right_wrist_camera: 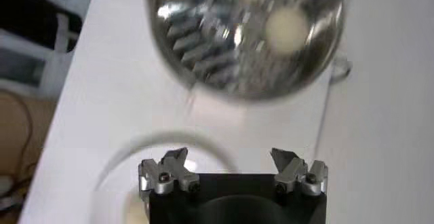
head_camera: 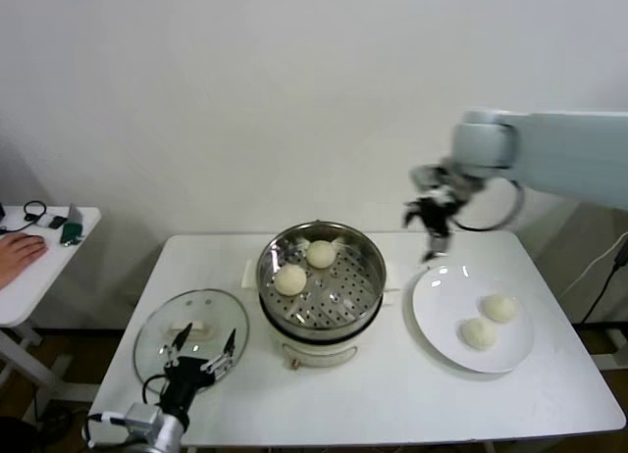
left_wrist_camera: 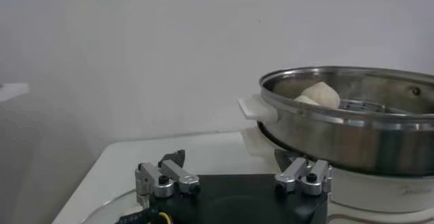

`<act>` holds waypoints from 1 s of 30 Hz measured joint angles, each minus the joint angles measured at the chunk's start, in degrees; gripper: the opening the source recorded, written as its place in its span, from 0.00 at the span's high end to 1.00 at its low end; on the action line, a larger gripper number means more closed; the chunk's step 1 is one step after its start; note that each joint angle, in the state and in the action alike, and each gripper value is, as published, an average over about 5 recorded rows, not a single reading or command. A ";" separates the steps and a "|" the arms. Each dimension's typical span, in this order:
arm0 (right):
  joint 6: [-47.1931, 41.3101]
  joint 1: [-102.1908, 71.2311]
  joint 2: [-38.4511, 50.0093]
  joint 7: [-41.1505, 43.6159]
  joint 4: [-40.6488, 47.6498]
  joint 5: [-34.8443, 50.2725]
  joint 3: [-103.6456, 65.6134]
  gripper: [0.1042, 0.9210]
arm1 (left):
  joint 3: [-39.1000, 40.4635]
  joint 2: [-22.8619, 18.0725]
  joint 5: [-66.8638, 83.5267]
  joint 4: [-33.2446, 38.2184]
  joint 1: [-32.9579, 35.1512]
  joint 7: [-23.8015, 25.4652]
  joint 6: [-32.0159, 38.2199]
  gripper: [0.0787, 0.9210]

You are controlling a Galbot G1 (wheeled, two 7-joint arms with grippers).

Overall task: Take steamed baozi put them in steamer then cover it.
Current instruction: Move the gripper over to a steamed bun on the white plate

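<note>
The steel steamer (head_camera: 321, 276) stands mid-table on its white pot base and holds two baozi (head_camera: 290, 279) (head_camera: 321, 254). Two more baozi (head_camera: 479, 332) (head_camera: 499, 308) lie on the white plate (head_camera: 442, 301) to the right. My right gripper (head_camera: 430, 223) is open and empty, raised above the plate's far edge; its wrist view shows the steamer (right_wrist_camera: 247, 32) with both buns. The glass cover (head_camera: 191, 333) with its cream handle lies flat at the front left. My left gripper (head_camera: 201, 355) hovers open over the cover's near edge, the steamer (left_wrist_camera: 352, 120) beside it.
A small white side table (head_camera: 44, 252) with cables, small items and a person's hand stands at the far left. The pot's white handle (left_wrist_camera: 256, 108) juts toward the left gripper. The white wall lies close behind the table.
</note>
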State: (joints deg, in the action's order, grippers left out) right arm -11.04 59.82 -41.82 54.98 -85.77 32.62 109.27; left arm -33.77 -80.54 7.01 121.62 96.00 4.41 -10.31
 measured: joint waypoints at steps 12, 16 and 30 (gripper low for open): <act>-0.88 -23.34 13.65 -1.45 1.82 -14.89 -15.65 0.12 | -0.26 -0.47 -0.81 0.43 0.86 0.01 -0.09 0.12; -1.49 -30.79 14.86 -2.24 3.29 -17.91 -21.65 0.12 | -0.27 -0.55 -0.93 0.49 1.22 -0.01 0.08 0.12; -2.89 -44.65 12.69 -4.56 9.95 -22.18 -33.09 0.12 | -0.37 -0.75 -0.90 0.35 1.53 -0.20 0.54 0.12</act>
State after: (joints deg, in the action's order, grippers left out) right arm -13.93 15.16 -29.14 50.42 -75.82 10.44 76.18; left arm -34.14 -81.29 6.11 121.97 97.53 4.21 -9.76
